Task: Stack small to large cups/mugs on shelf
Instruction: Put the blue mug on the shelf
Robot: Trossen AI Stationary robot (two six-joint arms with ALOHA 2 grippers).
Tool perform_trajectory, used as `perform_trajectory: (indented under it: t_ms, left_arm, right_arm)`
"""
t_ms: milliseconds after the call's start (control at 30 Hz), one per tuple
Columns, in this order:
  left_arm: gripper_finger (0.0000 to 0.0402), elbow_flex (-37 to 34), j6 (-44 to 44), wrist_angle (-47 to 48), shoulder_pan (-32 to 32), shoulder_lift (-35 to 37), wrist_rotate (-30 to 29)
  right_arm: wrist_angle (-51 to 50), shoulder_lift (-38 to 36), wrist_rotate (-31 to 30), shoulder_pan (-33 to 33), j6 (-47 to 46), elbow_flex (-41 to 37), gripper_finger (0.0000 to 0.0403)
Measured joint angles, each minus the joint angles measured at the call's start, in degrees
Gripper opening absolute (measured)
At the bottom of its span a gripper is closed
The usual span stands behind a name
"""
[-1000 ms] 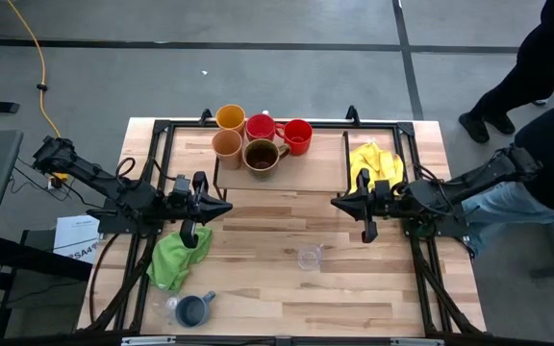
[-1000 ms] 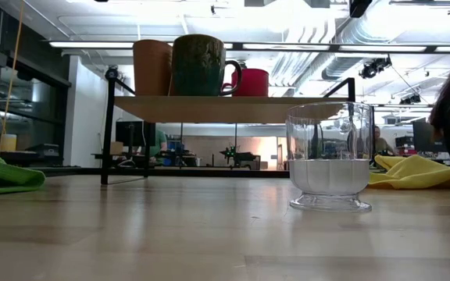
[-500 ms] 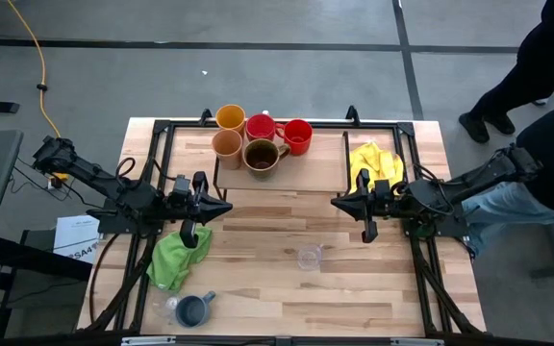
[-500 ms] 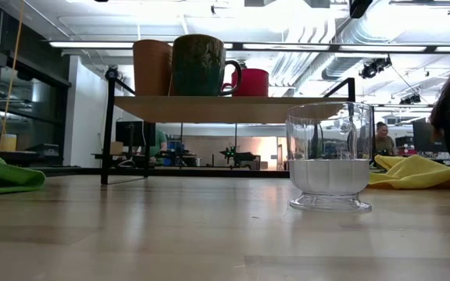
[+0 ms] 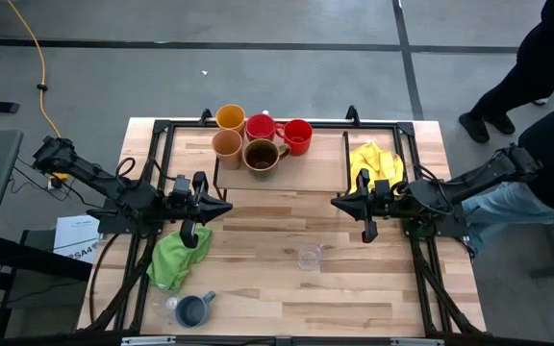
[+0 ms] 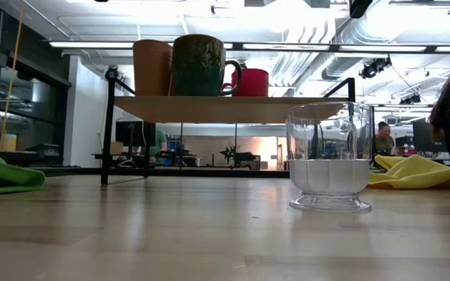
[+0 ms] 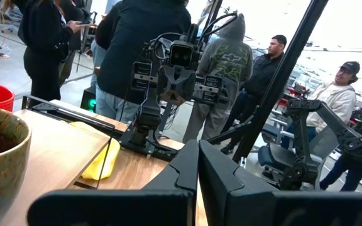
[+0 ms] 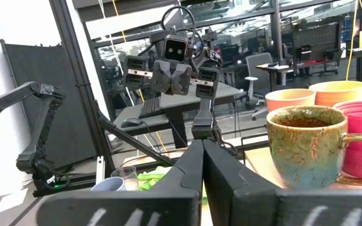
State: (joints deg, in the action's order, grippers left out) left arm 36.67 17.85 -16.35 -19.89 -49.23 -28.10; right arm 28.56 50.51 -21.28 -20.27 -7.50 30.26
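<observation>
Both my left gripper [image 5: 221, 207] and right gripper [image 5: 339, 203] are pinched together and empty, so I should open the left one wide, then drop slowly toward the blue-grey mug standing at the table's front left.

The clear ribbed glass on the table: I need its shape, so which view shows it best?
The low view: the clear ribbed glass stands close and whole. The high view shows only its rim; the left wrist view misses it, and the right wrist view shows none I can identify as it.
</observation>
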Motion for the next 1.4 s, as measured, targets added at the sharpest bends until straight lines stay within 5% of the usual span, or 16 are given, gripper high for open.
perform_trajectory:
  t_ms: [167, 300, 533, 733, 1100, 1400]
  left_arm:
    - [0.0001, 0.8, 0.2, 2.7, 0.0, 0.0, 0.0]
    - [0.0021, 7.1, 3.5, 18.1, 0.0, -1.1, 0.0]
    - [0.0121, 25.0, 13.4, 50.5, -0.6, -9.6, 4.8]
    - [0.0205, 36.3, 22.4, 71.7, -8.1, -20.3, 11.9]
    - [0.0223, 36.8, 35.4, 75.1, -29.4, -36.9, 15.1]
    - [0.0224, 36.7, 41.6, 78.7, -31.0, -46.8, 14.8]
  right_arm:
    - [0.0, 0.0, 0.0, 0.0, 0.0, 0.0, 0.0]
    - [0.0, 0.0, 0.0, 0.0, 0.0, 0.0, 0.0]
    - [0.0, 0.0, 0.0, 0.0, 0.0, 0.0, 0.0]
    - [0.0, 0.0, 0.0, 0.0, -1.5, 0.0, 0.0]
    - [-0.3, 0.0, 0.0, 0.0, -1.3, 0.0, 0.0]
    - [-0.5, 0.0, 0.0, 0.0, -1.0, 0.0, 0.0]
